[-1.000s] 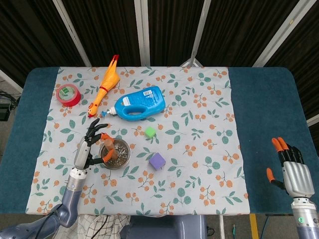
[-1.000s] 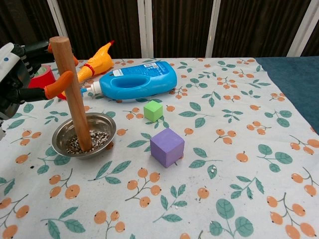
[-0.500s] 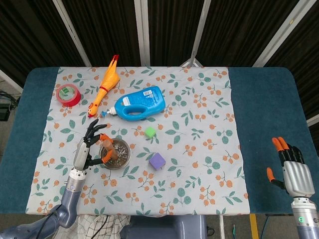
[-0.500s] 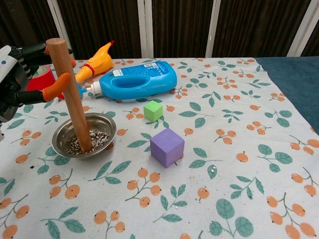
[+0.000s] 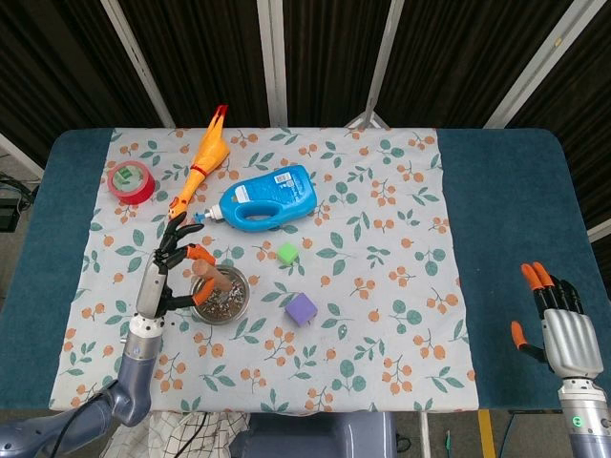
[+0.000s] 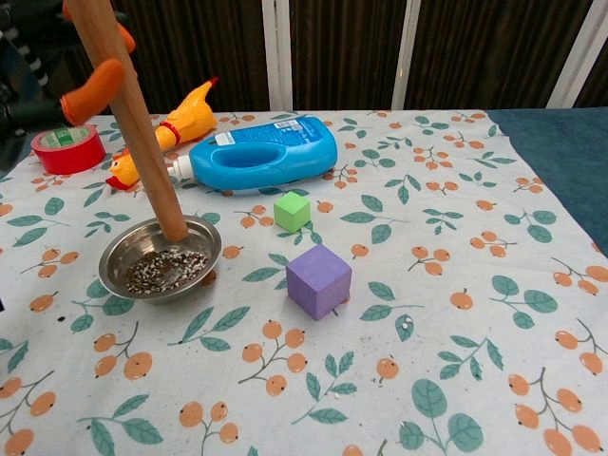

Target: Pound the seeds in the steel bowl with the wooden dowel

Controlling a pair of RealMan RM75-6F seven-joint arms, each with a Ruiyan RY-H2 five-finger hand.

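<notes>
A dark teal counter [image 5: 516,219] fills the middle, overlaid by a white cloth [image 5: 382,248] printed with orange fruit and green leaves. At twelve o'clock hang dark pleated curtains [image 5: 191,57] crossed by slanting white frame bars [image 5: 272,62]. Light is even.

Crowded behind the steel bowl [image 6: 161,261] by blue bottle [image 6: 256,152], rubber chicken [image 6: 176,123] and tape roll [image 6: 66,149]. Flanked rightward by green cube [image 6: 292,210] and purple cube [image 6: 318,279]. Open cloth [image 6: 475,285] beyond, toward the right edge.

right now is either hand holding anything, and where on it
The left hand holds the dowel near its upper end, lower tip raised over the bowl. The right hand holds nothing.
</notes>
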